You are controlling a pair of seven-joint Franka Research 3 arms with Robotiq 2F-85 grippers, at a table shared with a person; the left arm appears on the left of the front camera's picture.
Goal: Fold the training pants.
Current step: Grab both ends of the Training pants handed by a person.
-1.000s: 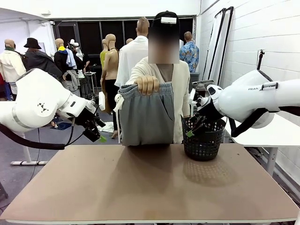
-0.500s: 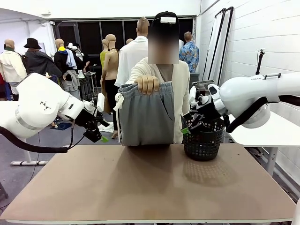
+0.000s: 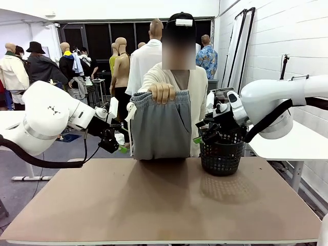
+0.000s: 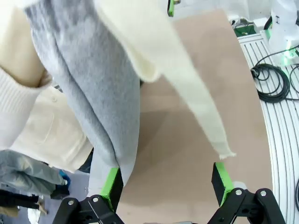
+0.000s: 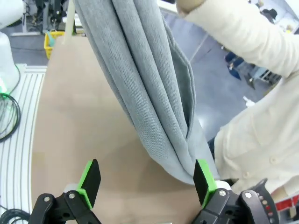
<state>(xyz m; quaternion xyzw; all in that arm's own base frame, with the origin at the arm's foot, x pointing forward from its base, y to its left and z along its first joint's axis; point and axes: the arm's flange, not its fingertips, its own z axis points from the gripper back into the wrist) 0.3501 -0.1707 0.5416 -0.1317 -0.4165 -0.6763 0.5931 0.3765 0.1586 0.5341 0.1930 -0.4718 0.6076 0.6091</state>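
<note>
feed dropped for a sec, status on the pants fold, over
Left gripper open, right gripper open, nothing held. Training pants hang from person's hand between them, bottom end at table far edge. Black basket close by right gripper.

Training pants [image 3: 161, 125]: plain light grey.
Desk [image 3: 154, 205]: matt brown.
Basket [image 3: 222, 156]: black, seemingly perforated.
Cardigan [image 3: 199, 102]: cream.
Right tool pads [image 5: 89, 179]: green.

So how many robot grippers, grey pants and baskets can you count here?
Grippers: 2 (left gripper, right gripper, both open)
Training pants: 1, grey, held up by the person
Black basket: 1, on the table
Total: 4
</note>
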